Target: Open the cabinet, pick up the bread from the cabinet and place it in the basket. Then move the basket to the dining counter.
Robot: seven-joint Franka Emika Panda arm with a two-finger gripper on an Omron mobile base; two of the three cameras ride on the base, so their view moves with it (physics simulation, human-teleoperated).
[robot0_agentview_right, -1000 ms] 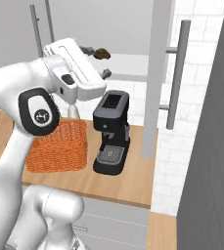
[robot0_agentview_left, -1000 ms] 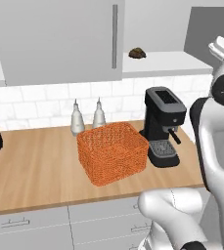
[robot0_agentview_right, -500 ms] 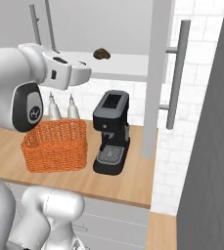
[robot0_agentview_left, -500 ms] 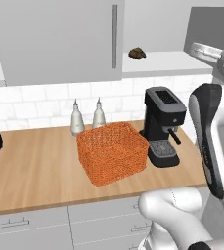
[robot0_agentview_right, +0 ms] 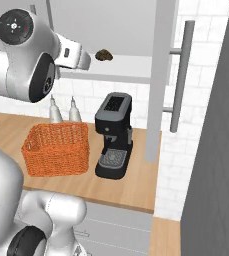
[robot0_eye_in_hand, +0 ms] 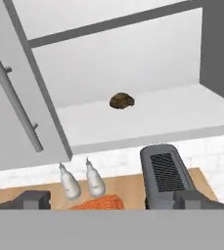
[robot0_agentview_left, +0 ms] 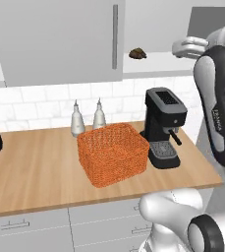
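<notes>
One pincer (robot0_eye_in_hand: 111, 200), jaws apart, has risen facing bread (robot0_eye_in_hand: 122, 101) in cabinet (robot0_eye_in_hand: 133, 122).

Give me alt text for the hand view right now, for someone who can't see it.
A small dark brown bread lies alone on the white shelf of the open cabinet, straight ahead of the camera. The closed left door with its bar handle stands to the left; below are two bottles, a black coffee machine and the orange basket.
</notes>
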